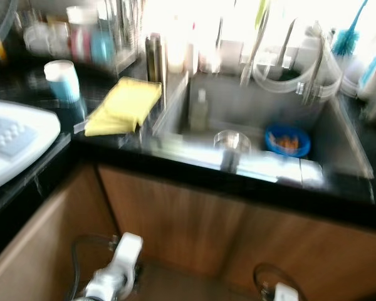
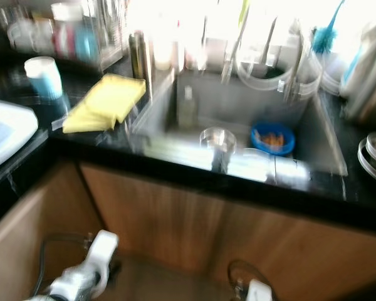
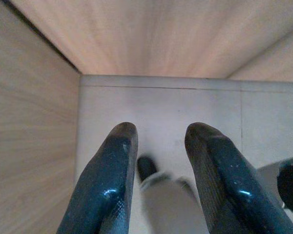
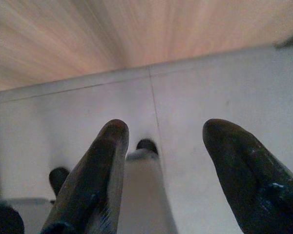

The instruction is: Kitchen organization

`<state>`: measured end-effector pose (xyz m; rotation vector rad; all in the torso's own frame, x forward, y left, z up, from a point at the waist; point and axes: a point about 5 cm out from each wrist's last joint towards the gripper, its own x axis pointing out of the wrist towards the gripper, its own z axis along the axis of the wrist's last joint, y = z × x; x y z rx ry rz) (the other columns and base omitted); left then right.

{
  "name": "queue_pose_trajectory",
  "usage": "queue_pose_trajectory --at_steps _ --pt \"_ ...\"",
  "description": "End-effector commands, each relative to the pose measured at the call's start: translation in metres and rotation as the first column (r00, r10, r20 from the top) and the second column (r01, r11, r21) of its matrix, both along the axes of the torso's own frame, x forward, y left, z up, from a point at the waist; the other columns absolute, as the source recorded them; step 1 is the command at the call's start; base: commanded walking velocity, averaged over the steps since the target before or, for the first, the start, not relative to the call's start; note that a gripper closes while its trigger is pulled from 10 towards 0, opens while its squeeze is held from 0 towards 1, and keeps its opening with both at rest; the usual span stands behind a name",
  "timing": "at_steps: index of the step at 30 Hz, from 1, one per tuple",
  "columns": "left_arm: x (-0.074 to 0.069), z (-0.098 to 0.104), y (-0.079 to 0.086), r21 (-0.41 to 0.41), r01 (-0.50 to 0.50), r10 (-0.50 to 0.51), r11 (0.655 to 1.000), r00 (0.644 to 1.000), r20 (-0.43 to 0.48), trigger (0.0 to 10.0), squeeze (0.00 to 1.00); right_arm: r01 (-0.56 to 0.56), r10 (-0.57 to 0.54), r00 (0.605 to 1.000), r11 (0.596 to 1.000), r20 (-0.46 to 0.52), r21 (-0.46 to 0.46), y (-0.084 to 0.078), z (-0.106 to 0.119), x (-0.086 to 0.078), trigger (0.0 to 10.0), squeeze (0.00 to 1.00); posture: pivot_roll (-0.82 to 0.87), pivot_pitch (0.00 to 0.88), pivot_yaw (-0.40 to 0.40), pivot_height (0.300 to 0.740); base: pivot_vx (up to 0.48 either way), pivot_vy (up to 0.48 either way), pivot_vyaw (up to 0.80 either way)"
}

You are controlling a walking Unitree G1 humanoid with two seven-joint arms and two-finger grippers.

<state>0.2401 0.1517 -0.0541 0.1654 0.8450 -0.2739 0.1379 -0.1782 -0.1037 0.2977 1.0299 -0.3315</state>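
A steel sink (image 1: 338, 135) is set in a black counter (image 1: 194, 166). In it stand a blue bowl (image 1: 287, 140) with orange bits, a small steel bowl (image 1: 232, 142) and a small bottle (image 1: 199, 110). A yellow cloth (image 1: 124, 105) lies on the counter left of the sink, near a blue-and-white cup (image 1: 62, 80). My arms hang low before the wooden cabinet doors; the left wrist (image 1: 116, 269) shows at the bottom. My left gripper (image 3: 158, 146) is open over pale floor tiles, nothing between its fingers. My right gripper (image 4: 163, 141) is open too, also over the floor.
A white appliance (image 1: 12, 135) sits on the counter's left wing. Bottles and jars (image 1: 88, 34) crowd the back left, a faucet and hoses (image 1: 288, 63) stand behind the sink, a blue brush (image 1: 348, 37) at the back right. Steel bowls (image 2: 373, 153) sit right of the sink.
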Motion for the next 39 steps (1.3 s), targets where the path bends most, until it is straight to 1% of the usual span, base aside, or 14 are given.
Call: queue_pose_trajectory --at_steps 1,5,8,11,18,22,24,28,31,36,37,39 --pt "-0.002 -0.001 0.013 0.028 -0.027 0.027 0.999 1.0 -0.012 10.0 0.0 -0.009 0.009 1.0 1.0 0.014 0.007 0.007 0.002 0.007 10.0 0.0 0.17 0.059 -0.058 0.732 0.0 0.0 0.0" --pt "-0.002 -0.001 0.014 0.031 -0.027 0.027 0.999 1.0 -0.011 10.0 0.0 -0.012 0.012 1.0 1.0 0.021 0.007 0.011 0.003 0.012 10.0 0.0 0.17 0.06 -0.056 0.732 0.0 0.0 0.0" --pt "-0.003 -0.001 0.014 0.03 -0.027 0.027 0.999 1.0 -0.013 10.0 0.0 -0.01 0.01 1.0 1.0 0.014 0.003 0.006 0.002 0.008 10.0 0.0 0.17 0.06 -0.056 0.732 0.0 0.0 0.0" --pt "-0.003 -0.002 0.014 0.028 -0.025 0.025 0.999 1.0 -0.016 10.0 0.0 -0.02 0.02 1.0 1.0 0.011 0.0 0.005 0.002 0.007 10.0 0.0 0.17 0.06 -0.058 0.732 0.0 0.0 0.0" --pt "-0.006 -0.004 0.013 0.025 -0.019 0.02 0.999 0.999 -0.026 10.0 0.0 -0.025 0.025 1.0 1.0 0.007 -0.005 0.004 0.002 0.006 10.0 0.0 0.17 0.053 -0.059 0.732 0.0 0.0 0.0" --pt "-0.009 -0.006 0.012 0.04 0.022 -0.021 0.999 0.999 -0.036 10.0 0.0 -0.018 0.018 1.0 1.0 0.016 -0.003 0.004 0.002 0.006 10.0 0.0 0.17 0.044 -0.062 0.732 0.0 0.0 0.0" --pt "-0.011 -0.006 0.012 0.039 0.017 -0.015 0.999 0.999 -0.039 10.0 0.0 0.004 -0.004 0.999 1.0 0.034 -0.008 0.001 0.003 0.006 10.0 0.0 0.17 0.04 -0.065 0.732 0.0 0.0 0.0" --pt "-0.011 -0.007 0.012 0.039 0.017 -0.015 0.999 0.999 -0.039 10.0 0.0 0.01 -0.009 0.999 1.0 0.038 -0.007 0.001 0.003 0.006 10.0 0.0 0.17 0.04 -0.065 0.732 0.0 0.0 0.0" --pt "-0.012 -0.007 0.013 0.042 0.018 -0.016 0.999 0.999 -0.043 10.0 0.0 -0.05 0.053 0.997 0.996 0.053 -0.072 -0.016 0.0 -0.016 10.0 0.0 0.16 0.036 -0.065 0.732 0.0 0.0 0.0" --pt "-0.012 -0.007 0.013 0.042 0.018 -0.016 0.999 0.999 -0.043 10.0 0.0 -0.049 0.053 0.997 0.996 0.054 -0.072 -0.016 0.0 -0.016 10.0 0.0 0.16 0.036 -0.065 0.732 0.0 0.0 0.0" --pt "-0.012 -0.007 0.013 0.042 0.018 -0.016 0.999 0.999 -0.044 10.0 0.0 -0.043 0.047 0.997 0.997 0.058 -0.066 -0.016 -0.001 -0.018 10.0 0.0 0.16 0.036 -0.066 0.732 0.0 0.0 0.0" --pt "-0.012 -0.008 0.011 0.038 0.018 -0.016 0.999 0.999 -0.047 10.0 0.0 -0.078 0.107 0.981 0.981 0.16 -0.179 -0.036 0.009 -0.022 10.0 0.0 0.13 0.05 -0.072 0.732 0.0 0.0 0.0"
